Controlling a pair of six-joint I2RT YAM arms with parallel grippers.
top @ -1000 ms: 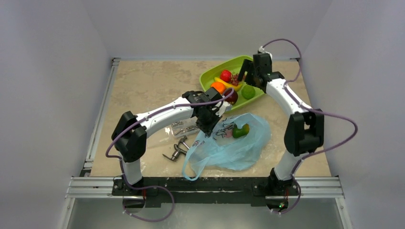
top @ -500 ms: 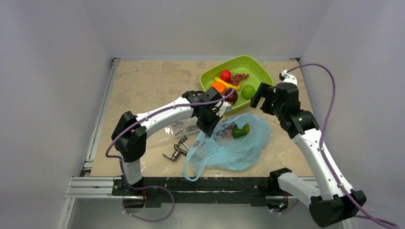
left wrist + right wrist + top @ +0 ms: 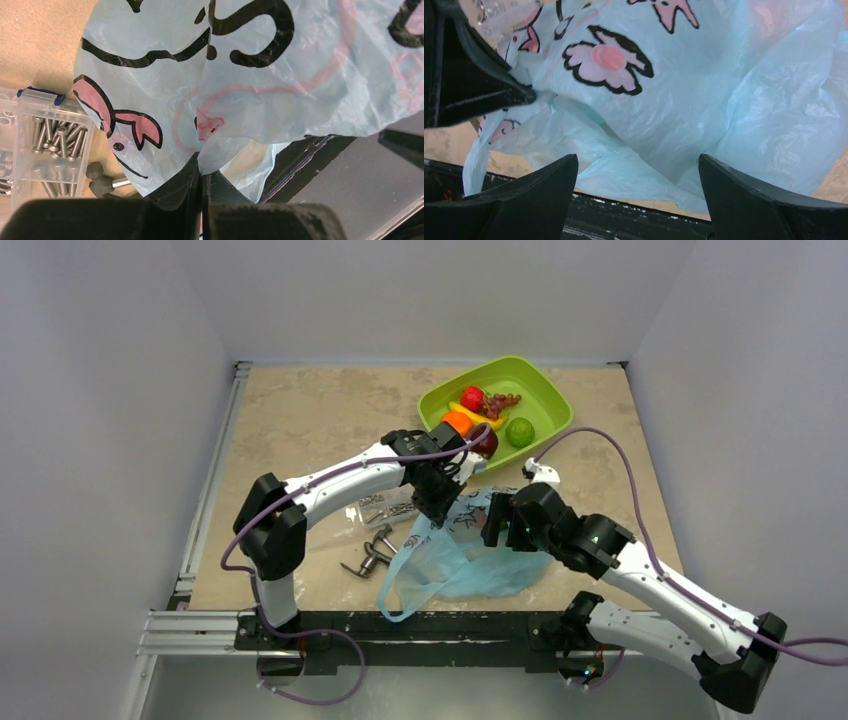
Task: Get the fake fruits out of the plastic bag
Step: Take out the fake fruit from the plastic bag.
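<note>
While the left gripper (image 3: 201, 171) pinches the light-blue plastic bag (image 3: 452, 568) tight, the right gripper (image 3: 638, 161) hovers wide open over it.

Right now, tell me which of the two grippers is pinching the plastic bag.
The left gripper: its jaws are shut on a fold of the light-blue plastic bag. The right gripper is wide open over the bag, holding nothing.

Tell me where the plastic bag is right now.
In the top view the plastic bag lies near the table's front edge, right of the metal tools, its upper edge pinched by the left pincer.
</note>
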